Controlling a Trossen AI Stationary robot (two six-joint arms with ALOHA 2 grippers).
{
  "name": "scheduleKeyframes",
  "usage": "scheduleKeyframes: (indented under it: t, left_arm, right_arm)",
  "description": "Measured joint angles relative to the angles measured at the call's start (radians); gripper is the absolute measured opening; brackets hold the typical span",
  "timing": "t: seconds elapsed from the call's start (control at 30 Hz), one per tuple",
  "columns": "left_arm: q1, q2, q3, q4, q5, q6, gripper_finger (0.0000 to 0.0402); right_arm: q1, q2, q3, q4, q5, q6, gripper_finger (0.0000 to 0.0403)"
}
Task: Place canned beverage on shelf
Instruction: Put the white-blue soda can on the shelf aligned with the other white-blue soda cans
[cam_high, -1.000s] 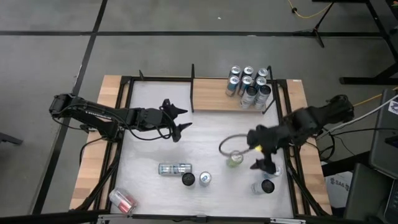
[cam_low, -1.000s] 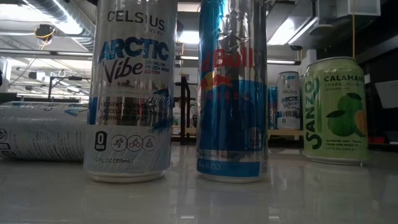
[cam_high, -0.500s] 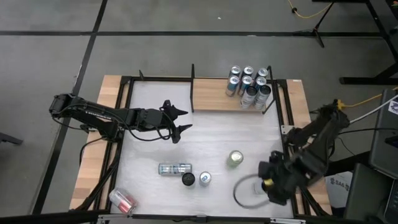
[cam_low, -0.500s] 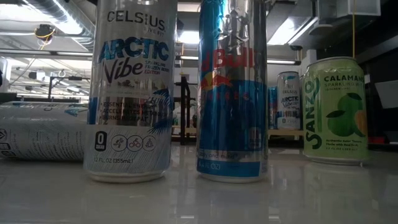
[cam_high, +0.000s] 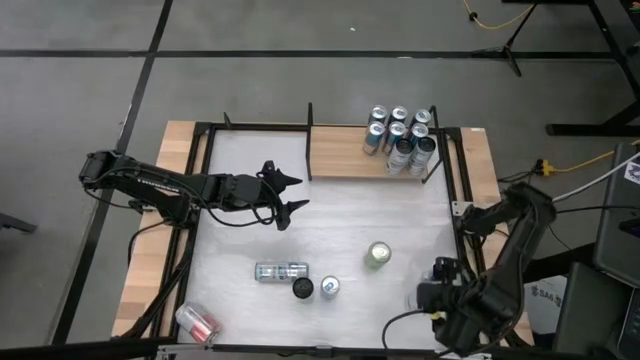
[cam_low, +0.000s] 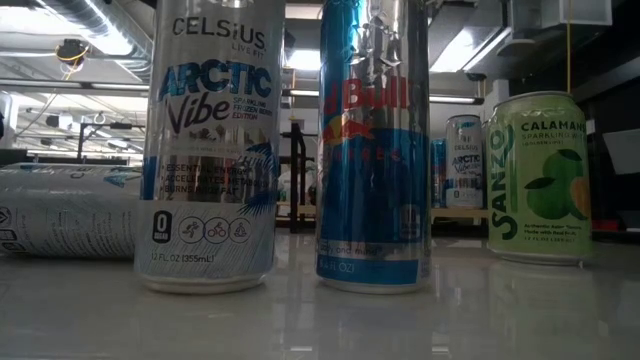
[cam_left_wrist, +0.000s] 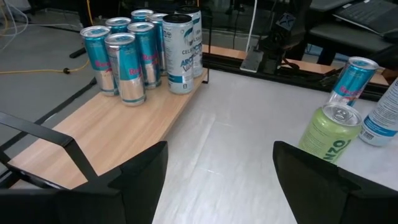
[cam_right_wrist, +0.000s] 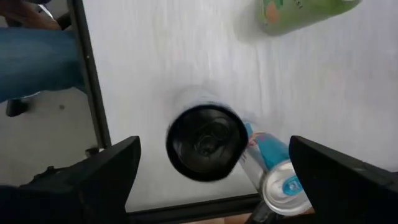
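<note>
The right gripper (cam_right_wrist: 211, 165) hangs above the table's (cam_high: 330, 225) near right corner, fingers spread wide over a black-topped can (cam_right_wrist: 206, 143) standing upright, with a blue-and-silver can (cam_right_wrist: 273, 171) just beside it and touching neither finger. A green Sanzo can (cam_high: 378, 255) stands nearer the table's middle. Toward the near edge, a black-topped Celsius can (cam_high: 303, 289) and a Red Bull can (cam_high: 329, 287) stand side by side, next to a pale can lying on its side (cam_high: 281, 271); a red can (cam_high: 197, 322) lies at the near left corner. The shelf (cam_high: 340, 153), a light-brown board with black uprights, sits at the far edge with a cluster of cans (cam_high: 402, 137) crowding its right end. The left gripper (cam_high: 290, 193) waits open left of the table's centre.
</note>
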Motion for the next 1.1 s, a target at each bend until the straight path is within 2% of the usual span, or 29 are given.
scheduleKeyframes:
  t: [0.87, 0.97, 1.1]
  left_arm:
    - [0.000, 0.000, 0.000, 0.000, 0.000, 0.000, 0.0283]
    - [0.000, 0.000, 0.000, 0.000, 0.000, 0.000, 0.0283]
    - [0.000, 0.000, 0.000, 0.000, 0.000, 0.000, 0.0283]
  right_arm:
    - [-0.002, 0.013, -0.213, 0.160, -0.019, -0.001, 0.0398]
    - [-0.002, 0.013, -0.241, 0.190, -0.041, -0.002, 0.0387]
    - [-0.002, 0.013, -0.266, 0.244, -0.050, -0.002, 0.0346]
